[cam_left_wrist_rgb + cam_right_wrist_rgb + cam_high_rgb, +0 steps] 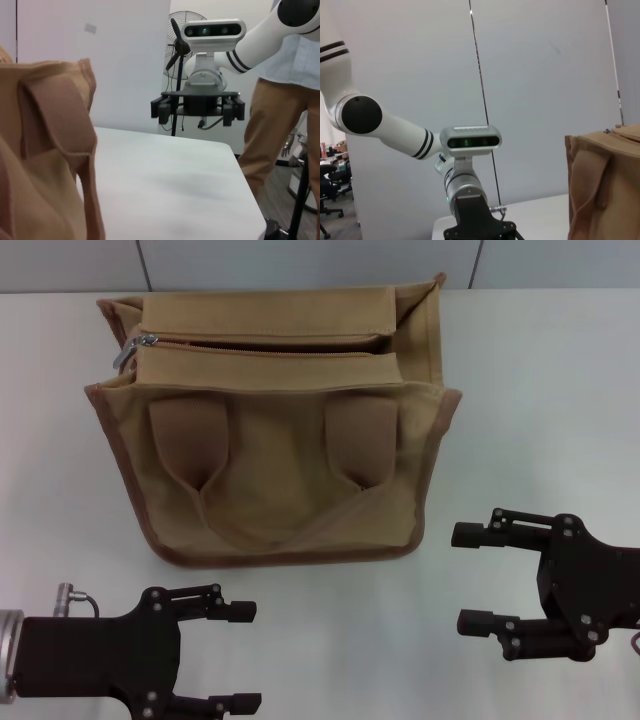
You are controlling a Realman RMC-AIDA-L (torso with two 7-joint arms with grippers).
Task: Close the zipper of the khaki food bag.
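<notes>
The khaki food bag (280, 480) stands on the white table, its two strap handles hanging down the near side. Its zipper (270, 345) runs across the top and lies open, with the silver pull tab (128, 350) at the bag's left end. My left gripper (240, 658) is open near the table's front edge, in front of the bag's left part. My right gripper (478, 578) is open to the right of the bag's front corner. The bag's side shows in the left wrist view (45, 165) and in the right wrist view (605, 185).
The white table (540, 390) stretches to the right of the bag and behind it to a grey wall. In the left wrist view a person in tan trousers (280, 130) stands beyond the table's far edge, with a fan (180, 47) behind.
</notes>
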